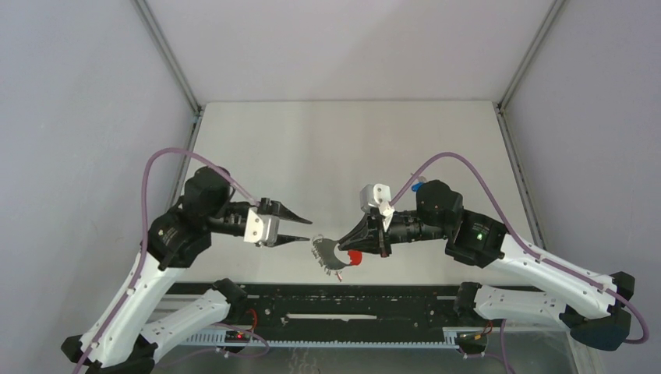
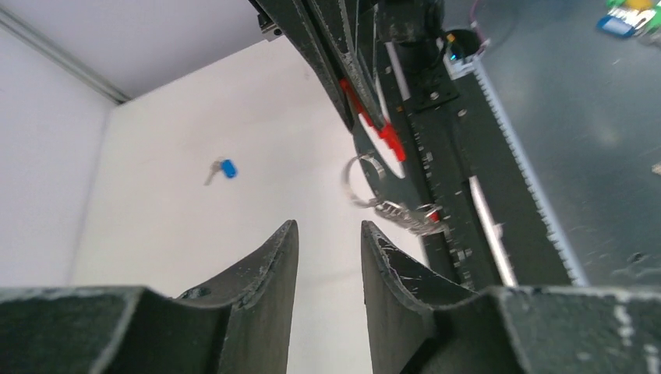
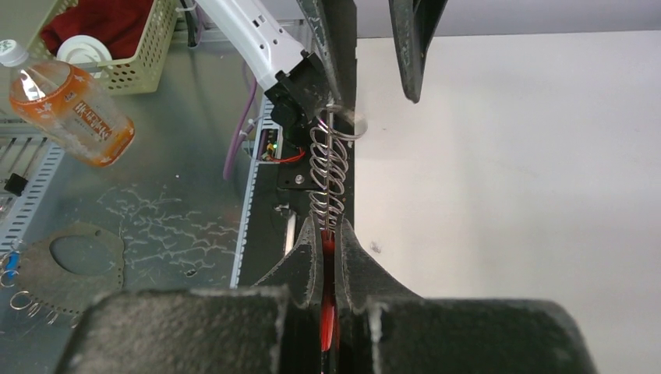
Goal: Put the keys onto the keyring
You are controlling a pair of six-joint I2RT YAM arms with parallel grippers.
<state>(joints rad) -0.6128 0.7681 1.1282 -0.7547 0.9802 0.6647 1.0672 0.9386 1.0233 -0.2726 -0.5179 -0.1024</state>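
Right tool (image 3: pixel 329 231): clenched on the keyring (image 1: pixel 326 253), fingers pinching its red band (image 3: pixel 327 313) edge-on, the band sunk deep between them

Keyring held clear of the worktop (image 1: pixel 351 148), over the middle of the near edge, just above the black rail (image 1: pixel 351 300). Cluster of silver rings (image 3: pixel 329 167) stands out past the right fingertips, stacked in a row, pointing at the left arm

Left tool (image 1: pixel 310 229): released, fingers spread, nothing between them. Tips sit just beside the outermost ring; cannot tell whether one touches it

Blue-tagged key (image 2: pixel 224 168): flat on the white worktop, alone, well apart from the keyring and further from the near edge. Seen in the left wrist view and the top external view

Red-tagged key: not made out for certain. A small red speck shows among the rings, too small to name

Off the worktop, past the rail: orange drink bottle (image 3: pixel 66 101), green mesh basket (image 3: pixel 156 39)
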